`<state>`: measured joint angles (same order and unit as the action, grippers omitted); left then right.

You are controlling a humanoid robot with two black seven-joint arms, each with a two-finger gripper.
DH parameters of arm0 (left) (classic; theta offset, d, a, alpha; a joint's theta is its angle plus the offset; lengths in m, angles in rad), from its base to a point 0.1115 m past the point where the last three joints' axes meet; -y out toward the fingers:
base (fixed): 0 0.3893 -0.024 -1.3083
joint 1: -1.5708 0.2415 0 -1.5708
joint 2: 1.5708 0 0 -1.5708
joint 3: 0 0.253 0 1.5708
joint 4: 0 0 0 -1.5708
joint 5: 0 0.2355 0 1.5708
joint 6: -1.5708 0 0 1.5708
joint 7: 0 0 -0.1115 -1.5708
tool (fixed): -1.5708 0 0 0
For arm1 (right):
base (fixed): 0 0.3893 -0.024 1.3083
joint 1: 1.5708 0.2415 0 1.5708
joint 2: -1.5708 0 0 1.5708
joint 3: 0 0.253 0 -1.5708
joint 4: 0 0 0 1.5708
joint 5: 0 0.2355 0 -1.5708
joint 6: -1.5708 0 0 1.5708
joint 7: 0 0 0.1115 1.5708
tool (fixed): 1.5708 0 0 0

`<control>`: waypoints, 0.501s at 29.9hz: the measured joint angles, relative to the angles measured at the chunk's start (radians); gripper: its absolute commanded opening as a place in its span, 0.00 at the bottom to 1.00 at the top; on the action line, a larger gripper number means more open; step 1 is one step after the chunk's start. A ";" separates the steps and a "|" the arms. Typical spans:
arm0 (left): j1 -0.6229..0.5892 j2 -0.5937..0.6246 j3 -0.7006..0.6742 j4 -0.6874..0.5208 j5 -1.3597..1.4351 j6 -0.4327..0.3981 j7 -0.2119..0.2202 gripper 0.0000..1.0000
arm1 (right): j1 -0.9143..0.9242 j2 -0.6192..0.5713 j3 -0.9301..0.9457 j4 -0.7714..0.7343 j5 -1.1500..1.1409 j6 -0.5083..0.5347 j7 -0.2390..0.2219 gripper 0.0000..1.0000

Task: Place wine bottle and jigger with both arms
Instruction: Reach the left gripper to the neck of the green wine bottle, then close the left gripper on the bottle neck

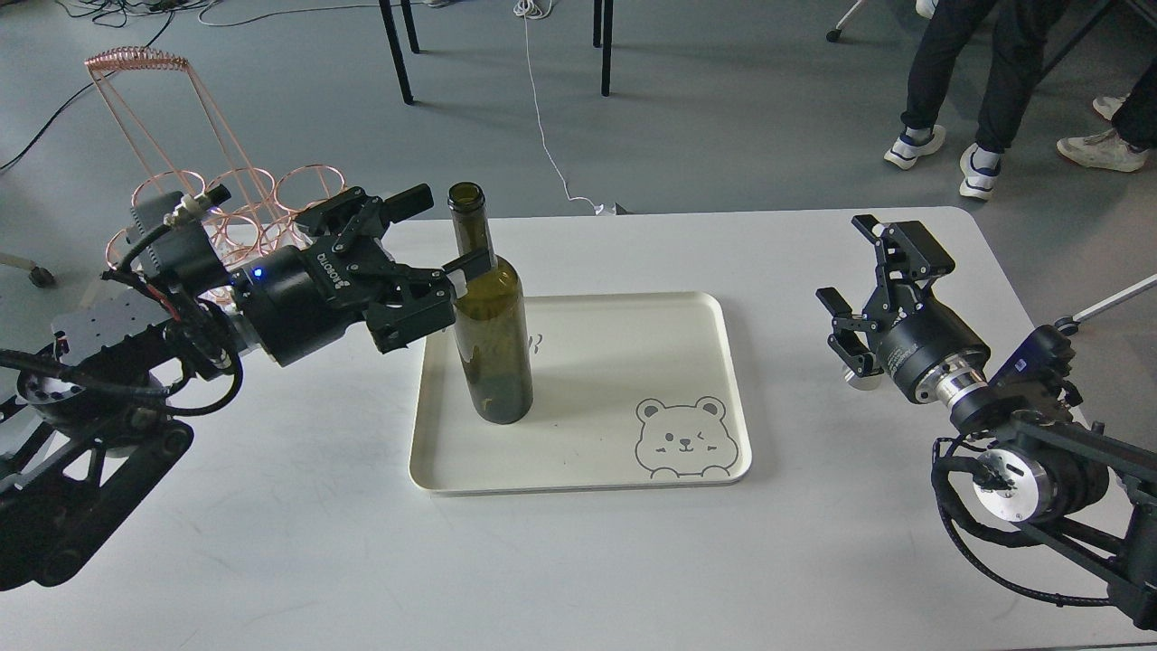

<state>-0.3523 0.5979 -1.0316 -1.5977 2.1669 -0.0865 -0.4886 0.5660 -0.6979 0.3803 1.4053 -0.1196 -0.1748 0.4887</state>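
While the bottle (493, 307) stands upright in the tray's (578, 479) left half, the left gripper (452, 237) is spread wide just left of its neck. The right gripper (854, 271) is open and empty near the tabletop's (578, 570) right edge, with something small and shiny, maybe the jigger (861, 378), peeking out below it.

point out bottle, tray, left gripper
bottle (493, 344), head view, on the glass body.
tray (633, 362), head view, on its bare floor.
left gripper (447, 235), head view, midway between the fingertips.

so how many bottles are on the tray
1. The wine bottle stands upright on the left part of the cream tray, with the left end effector open just short of its neck. Nothing else stands on the tray.
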 measured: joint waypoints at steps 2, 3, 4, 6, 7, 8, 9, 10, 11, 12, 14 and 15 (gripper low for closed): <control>-0.021 -0.012 0.016 0.029 0.000 0.000 0.000 0.98 | 0.000 0.000 0.000 0.000 0.000 0.000 0.000 0.99; -0.031 -0.019 0.023 0.043 0.000 0.000 0.000 0.98 | 0.000 0.000 0.000 -0.001 0.000 0.000 0.000 0.99; -0.040 -0.028 0.030 0.056 0.000 0.001 0.000 0.98 | 0.000 0.001 0.000 -0.002 0.000 0.000 0.000 0.99; -0.052 -0.044 0.042 0.076 0.001 0.002 0.000 0.98 | 0.000 0.001 -0.001 -0.003 0.000 0.000 0.000 0.99; -0.057 -0.051 0.046 0.084 0.002 0.003 0.000 0.98 | 0.000 0.001 -0.001 -0.003 0.000 0.000 0.000 0.99; -0.061 -0.055 0.049 0.090 0.003 0.003 0.000 0.98 | 0.000 0.001 -0.001 -0.003 0.000 0.000 0.000 0.99; -0.064 -0.058 0.052 0.093 0.004 0.004 0.000 0.97 | 0.000 0.001 -0.001 -0.004 0.000 0.000 0.000 0.99; -0.066 -0.059 0.057 0.095 0.004 0.004 0.000 0.96 | 0.000 0.001 -0.001 -0.004 0.000 0.000 0.000 0.99; -0.070 -0.060 0.063 0.096 0.005 0.004 0.000 0.95 | 0.000 0.001 -0.001 -0.005 0.000 0.000 0.000 0.99; -0.073 -0.061 0.069 0.097 0.006 0.004 0.000 0.93 | 0.000 0.001 -0.001 -0.005 0.000 0.000 0.000 0.99; -0.078 -0.061 0.079 0.097 0.007 0.004 0.000 0.88 | 0.000 0.002 -0.001 -0.005 0.000 0.000 0.000 0.99; -0.080 -0.061 0.081 0.097 0.007 0.004 0.000 0.85 | 0.000 0.003 -0.001 -0.005 0.000 0.000 0.000 0.99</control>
<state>-0.4321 0.5370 -0.9505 -1.5003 2.1737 -0.0826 -0.4885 0.5661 -0.6951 0.3791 1.4007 -0.1196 -0.1748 0.4887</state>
